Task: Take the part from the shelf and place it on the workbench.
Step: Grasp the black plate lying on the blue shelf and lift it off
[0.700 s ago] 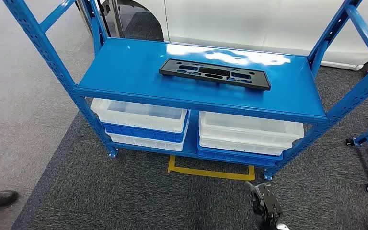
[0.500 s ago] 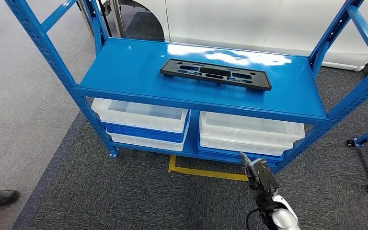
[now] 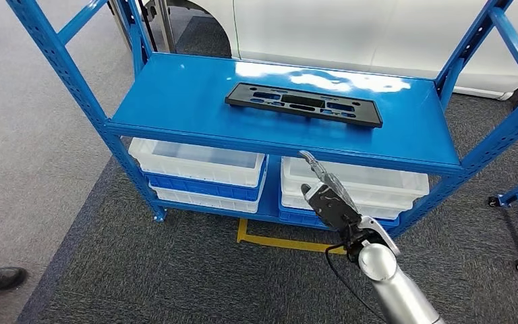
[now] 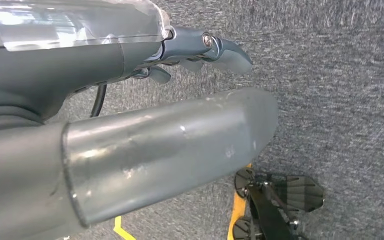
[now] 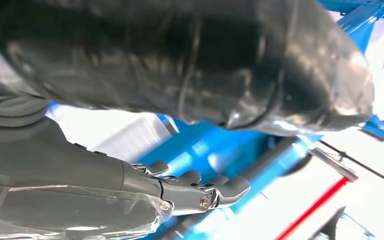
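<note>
Right hand (image 3: pixel 328 200) rising from near floor toward shelf (image 3: pixel 175 101) front edge, fingers apart, empty. Black part (image 3: pixel 303 104) lying flat on top tier, untouched. Reach phase; grasp not yet begun.

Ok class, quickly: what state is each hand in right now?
Left hand: open, holding nothing.
Right hand: open, holding nothing.
</note>
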Controlling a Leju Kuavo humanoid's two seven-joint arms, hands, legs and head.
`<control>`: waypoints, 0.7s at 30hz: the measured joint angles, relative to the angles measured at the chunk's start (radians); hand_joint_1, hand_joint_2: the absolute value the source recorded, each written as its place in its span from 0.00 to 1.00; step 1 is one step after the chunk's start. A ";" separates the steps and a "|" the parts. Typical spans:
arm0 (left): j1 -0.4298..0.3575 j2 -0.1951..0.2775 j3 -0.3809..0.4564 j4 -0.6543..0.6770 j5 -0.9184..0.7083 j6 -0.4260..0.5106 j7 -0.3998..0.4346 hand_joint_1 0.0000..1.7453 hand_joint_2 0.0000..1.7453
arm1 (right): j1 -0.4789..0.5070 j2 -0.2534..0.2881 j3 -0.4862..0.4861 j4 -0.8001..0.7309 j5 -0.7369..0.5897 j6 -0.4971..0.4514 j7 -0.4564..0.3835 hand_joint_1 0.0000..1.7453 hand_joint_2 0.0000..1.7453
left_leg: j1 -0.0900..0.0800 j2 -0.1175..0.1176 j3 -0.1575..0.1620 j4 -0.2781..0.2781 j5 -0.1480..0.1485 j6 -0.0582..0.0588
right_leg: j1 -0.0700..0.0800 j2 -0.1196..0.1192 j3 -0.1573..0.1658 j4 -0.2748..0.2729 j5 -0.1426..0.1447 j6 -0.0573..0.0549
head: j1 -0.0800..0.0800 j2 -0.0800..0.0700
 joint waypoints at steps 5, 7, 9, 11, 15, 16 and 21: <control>0.000 0.005 -0.060 0.004 0.046 -0.002 0.018 0.00 0.00 | -0.061 -0.012 0.087 -0.061 0.118 -0.044 0.030 0.00 0.00 | 0.000 0.000 0.000 0.000 0.000 0.000 | 0.000 0.000 0.000 0.000 0.000 0.000 | 0.000 0.000; 0.000 0.006 -0.083 0.007 0.065 -0.003 0.026 0.00 0.00 | -0.085 -0.016 0.125 -0.084 0.164 -0.061 0.042 0.00 0.00 | 0.000 0.000 0.000 0.000 0.000 0.000 | 0.000 0.000 0.000 0.000 0.000 0.000 | 0.000 0.000; 0.000 0.008 -0.106 0.008 0.086 -0.004 0.034 0.00 0.00 | -0.111 -0.021 0.165 -0.106 0.212 -0.079 0.054 0.00 0.00 | 0.000 0.000 0.000 0.000 0.000 0.000 | 0.000 0.000 0.000 0.000 0.000 0.000 | 0.000 0.000; 0.000 0.009 -0.128 0.008 0.108 -0.005 0.043 0.00 0.00 | -0.135 -0.026 0.201 -0.126 0.257 -0.096 0.065 0.00 0.00 | 0.000 0.000 0.000 0.000 0.000 0.000 | 0.000 0.000 0.000 0.000 0.000 0.000 | 0.000 0.000; 0.000 0.010 -0.171 0.009 0.153 -0.006 0.061 0.00 0.00 | -0.184 -0.037 0.272 -0.166 0.350 -0.131 0.090 0.00 0.00 | 0.000 0.000 0.000 0.000 0.000 0.000 | 0.000 0.000 0.000 0.000 0.000 0.000 | 0.000 0.000; 0.000 0.011 -0.181 0.010 0.164 -0.006 0.065 0.00 0.00 | -0.198 -0.040 0.293 -0.176 0.372 -0.139 0.096 0.00 0.00 | 0.000 0.000 0.000 0.000 0.000 0.000 | 0.000 0.000 0.000 0.000 0.000 0.000 | 0.000 0.000; 0.000 0.011 -0.224 0.014 0.215 -0.012 0.084 0.00 0.00 | -0.248 -0.055 0.377 -0.214 0.466 -0.174 0.122 0.00 0.00 | 0.000 0.000 0.000 0.000 0.000 0.000 | 0.000 0.000 0.000 0.000 0.000 0.000 | 0.000 0.000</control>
